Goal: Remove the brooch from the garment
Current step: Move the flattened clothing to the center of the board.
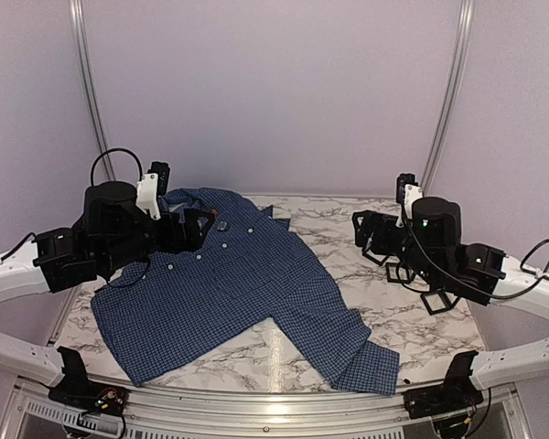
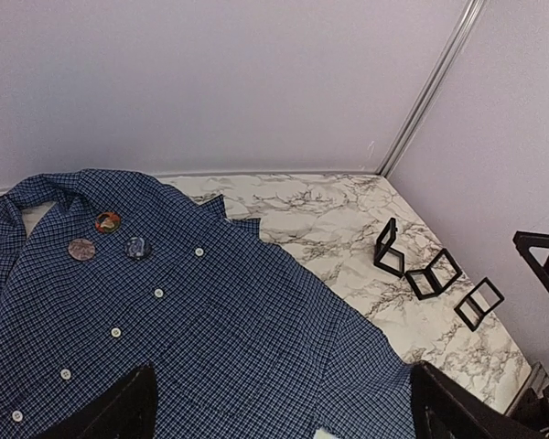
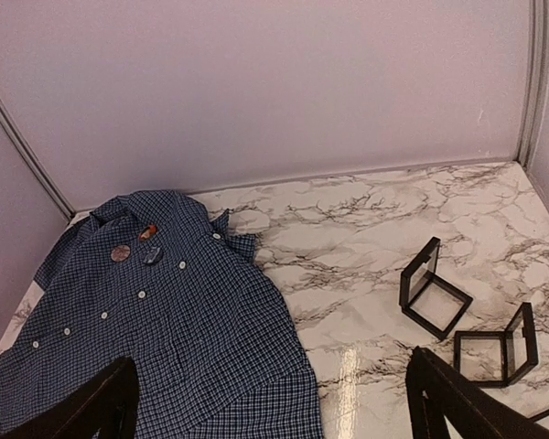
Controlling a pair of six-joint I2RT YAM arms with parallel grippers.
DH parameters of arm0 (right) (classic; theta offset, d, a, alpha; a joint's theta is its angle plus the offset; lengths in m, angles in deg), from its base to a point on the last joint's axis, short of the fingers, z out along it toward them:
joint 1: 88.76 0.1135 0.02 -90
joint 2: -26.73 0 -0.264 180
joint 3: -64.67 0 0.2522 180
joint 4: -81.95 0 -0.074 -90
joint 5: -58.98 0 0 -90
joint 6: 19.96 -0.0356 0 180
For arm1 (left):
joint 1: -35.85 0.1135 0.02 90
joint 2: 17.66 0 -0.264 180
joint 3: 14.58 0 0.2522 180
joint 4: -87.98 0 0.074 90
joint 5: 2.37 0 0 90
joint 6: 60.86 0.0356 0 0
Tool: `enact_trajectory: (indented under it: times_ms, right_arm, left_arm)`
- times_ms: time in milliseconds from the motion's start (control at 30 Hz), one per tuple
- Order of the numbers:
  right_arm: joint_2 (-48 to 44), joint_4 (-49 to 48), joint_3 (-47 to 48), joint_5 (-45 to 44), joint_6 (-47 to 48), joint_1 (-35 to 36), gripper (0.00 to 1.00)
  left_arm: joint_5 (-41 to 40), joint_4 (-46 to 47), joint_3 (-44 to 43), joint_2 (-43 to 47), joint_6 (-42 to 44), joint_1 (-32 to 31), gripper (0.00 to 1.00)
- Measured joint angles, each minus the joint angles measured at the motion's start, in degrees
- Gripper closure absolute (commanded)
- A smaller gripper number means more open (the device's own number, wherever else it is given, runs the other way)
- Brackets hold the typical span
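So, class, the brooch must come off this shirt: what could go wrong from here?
1. The brooch sits close beside a pinkish round pin and a bluish pin, so the open left gripper might close on the wrong one.
2. The garment lies loose on the marble table, so pulling the brooch could lift the cloth with it.
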Motion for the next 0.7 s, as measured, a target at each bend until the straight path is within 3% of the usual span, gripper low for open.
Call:
enact_trajectory:
  times_ms: [167,400,700]
  right_arm:
    - [-0.46,2.36,-0.17,1.16,-0.02,-1.09,0.01]
    - [1.31,3.65,-0.13,4.72,0.87,-1.97,0.02]
    - [24.65,3.82,8.48,12.55,4.37,-2.16,0.10]
  left_arm:
    - [-5.51,0.04,2.43,0.09,-2.43,-3.26,0.01]
    - [-8.92,-0.50,5.70,0.00,-6.16,-2.95,0.01]
    - [-8.37,-2.62,9.75,-4.98,-13.31,0.35,0.01]
